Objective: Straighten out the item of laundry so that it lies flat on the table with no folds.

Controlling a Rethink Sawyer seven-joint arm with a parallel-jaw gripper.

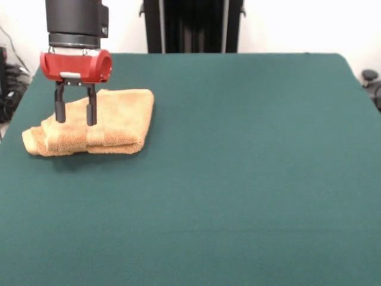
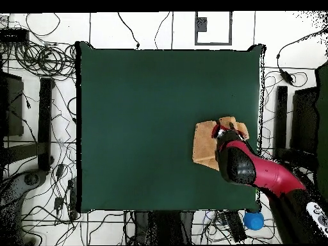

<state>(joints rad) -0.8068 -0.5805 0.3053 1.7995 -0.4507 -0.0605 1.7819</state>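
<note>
The golden-tan towel (image 1: 98, 122) lies folded over on itself near the left edge of the green table (image 1: 238, 167) in the front view, with a border band along its near side. My gripper (image 1: 75, 116) hangs over the towel's left part, fingers (image 1: 59, 107) spread apart, with nothing between them; whether the tips touch the cloth I cannot tell. In the overhead view the towel (image 2: 206, 146) sits near the table's (image 2: 141, 128) right edge, partly hidden under my red arm and gripper (image 2: 225, 136).
The robot's pedestal (image 1: 193, 27) stands behind the table's far edge. Cables and black stands (image 2: 45, 115) lie on the floor around the table. A blue ball (image 2: 254, 221) sits off the table by the robot's base.
</note>
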